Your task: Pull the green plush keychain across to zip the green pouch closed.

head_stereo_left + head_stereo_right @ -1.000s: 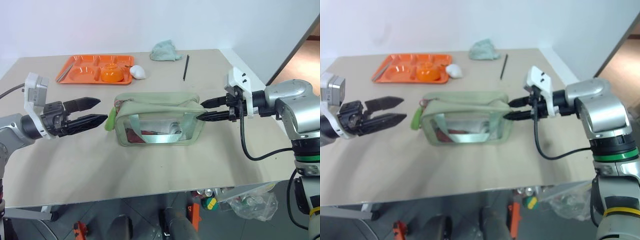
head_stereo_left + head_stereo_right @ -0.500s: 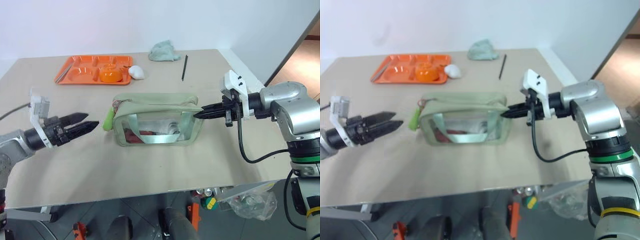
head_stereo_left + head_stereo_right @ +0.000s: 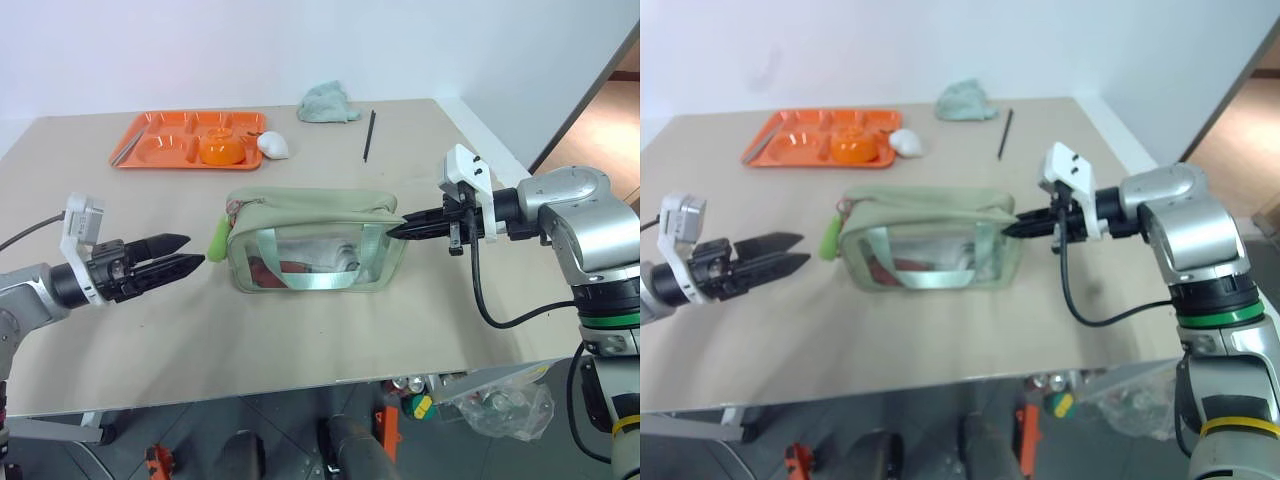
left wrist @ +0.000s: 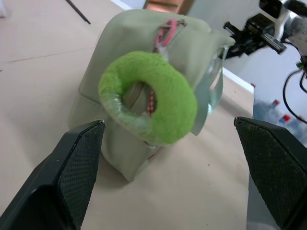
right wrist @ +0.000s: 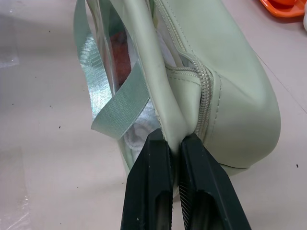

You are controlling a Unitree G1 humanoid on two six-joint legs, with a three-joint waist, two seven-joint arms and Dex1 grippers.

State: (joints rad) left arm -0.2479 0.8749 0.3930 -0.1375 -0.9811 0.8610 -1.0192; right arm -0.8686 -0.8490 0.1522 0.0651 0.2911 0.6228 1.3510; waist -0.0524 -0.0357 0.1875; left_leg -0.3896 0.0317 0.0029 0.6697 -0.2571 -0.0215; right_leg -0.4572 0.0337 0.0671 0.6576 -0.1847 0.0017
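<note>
left gripper point(image 3: 193, 250) released, jaws wide, level with and just short of green plush keychain point(image 3: 217, 238) | keychain hangs at left end of green pouch point(image 3: 310, 240), mid-table point(image 3: 300, 330) | right gripper point(image 3: 397, 229) clenched, pinching pouch's right end fabric

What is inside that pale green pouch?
Through the green pouch's clear side, something red and something pale show; the webbing handles and fabric cover the rest, so I can't identify them.
</note>
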